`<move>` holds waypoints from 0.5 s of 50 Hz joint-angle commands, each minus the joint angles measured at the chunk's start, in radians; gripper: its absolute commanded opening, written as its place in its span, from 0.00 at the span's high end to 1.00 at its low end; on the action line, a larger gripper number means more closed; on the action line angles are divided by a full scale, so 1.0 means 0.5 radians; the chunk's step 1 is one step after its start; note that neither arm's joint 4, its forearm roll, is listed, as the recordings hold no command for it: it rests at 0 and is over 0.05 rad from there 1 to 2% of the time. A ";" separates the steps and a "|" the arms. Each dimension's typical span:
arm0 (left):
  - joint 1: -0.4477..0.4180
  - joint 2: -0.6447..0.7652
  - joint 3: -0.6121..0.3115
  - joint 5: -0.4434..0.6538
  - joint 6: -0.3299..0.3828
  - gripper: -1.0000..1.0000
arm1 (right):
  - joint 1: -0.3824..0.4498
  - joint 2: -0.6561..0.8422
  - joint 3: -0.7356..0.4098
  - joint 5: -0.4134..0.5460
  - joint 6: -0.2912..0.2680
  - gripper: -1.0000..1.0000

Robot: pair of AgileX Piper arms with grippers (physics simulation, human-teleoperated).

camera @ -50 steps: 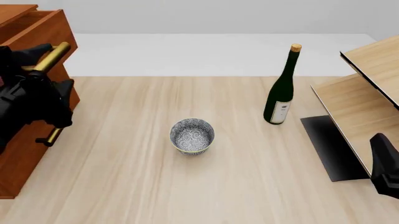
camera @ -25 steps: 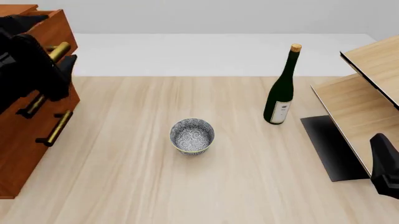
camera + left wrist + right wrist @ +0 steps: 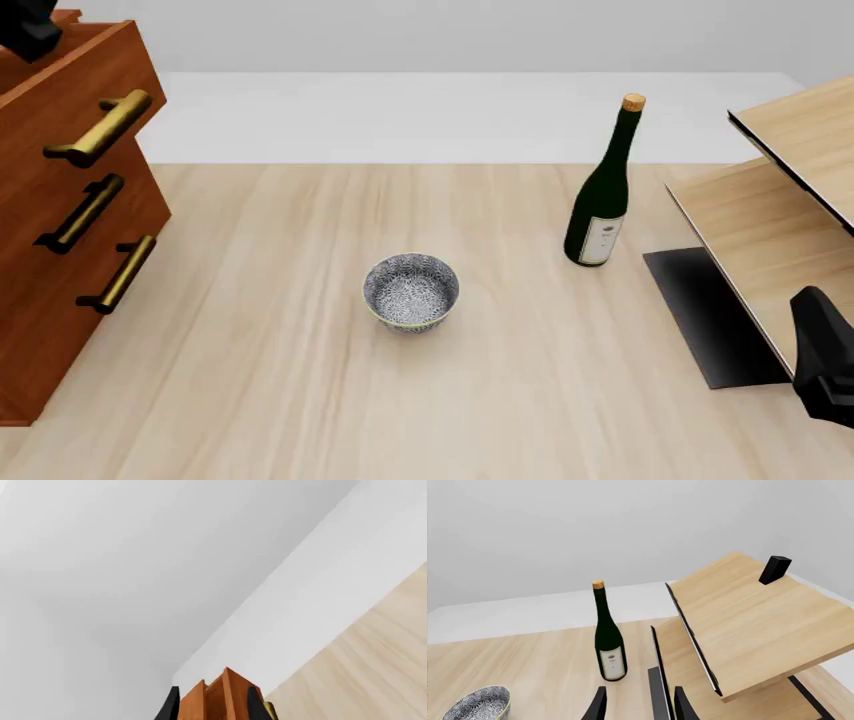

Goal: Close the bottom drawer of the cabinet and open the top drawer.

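Note:
The reddish-brown cabinet (image 3: 40, 330) stands at the table's left edge. Its top drawer (image 3: 60, 85) juts out a little past the two below, brass handle (image 3: 96, 128) in plain sight. The bottom drawer (image 3: 54, 300) sits flush with the middle one. A black piece of my left gripper (image 3: 27, 28) shows at the upper left corner, above the cabinet. In the left wrist view the left gripper (image 3: 213, 711) is open, with a wooden corner of the cabinet (image 3: 217, 697) seen between its fingers. My right gripper (image 3: 639, 710) is open and holds nothing; its arm (image 3: 825, 360) rests low at the right.
A patterned bowl (image 3: 411, 290) sits mid-table. A dark green wine bottle (image 3: 603, 190) stands to its right. A pale wooden shelf unit (image 3: 787, 200) on a black base (image 3: 707, 315) fills the right side, with a small black block (image 3: 775, 569) on its top.
My left arm has lifted away from the cabinet's front to the upper left corner, uncovering all three handles. The right arm has stayed put.

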 commanded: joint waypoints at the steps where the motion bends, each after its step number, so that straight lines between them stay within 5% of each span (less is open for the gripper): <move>1: -0.029 0.161 -0.570 0.647 -0.560 0.00 | 0.003 0.004 -0.001 -0.002 0.008 0.00; 2: -0.001 0.139 -0.567 0.637 -0.528 0.00 | 0.002 0.007 -0.001 -0.006 0.008 0.00; 5: -0.059 0.297 -0.788 0.872 -0.756 0.00 | -0.001 0.012 0.000 -0.010 0.010 0.00; 10: 0.038 0.319 -0.896 0.996 -0.905 0.00 | -0.001 0.010 0.000 -0.009 0.007 0.00; 14: -0.026 0.445 -1.069 1.202 -1.169 0.00 | -0.004 0.014 0.001 -0.013 0.004 0.00; 25: 0.075 0.525 -1.151 1.402 -1.546 0.00 | -0.001 -0.009 -0.001 0.009 -0.005 0.00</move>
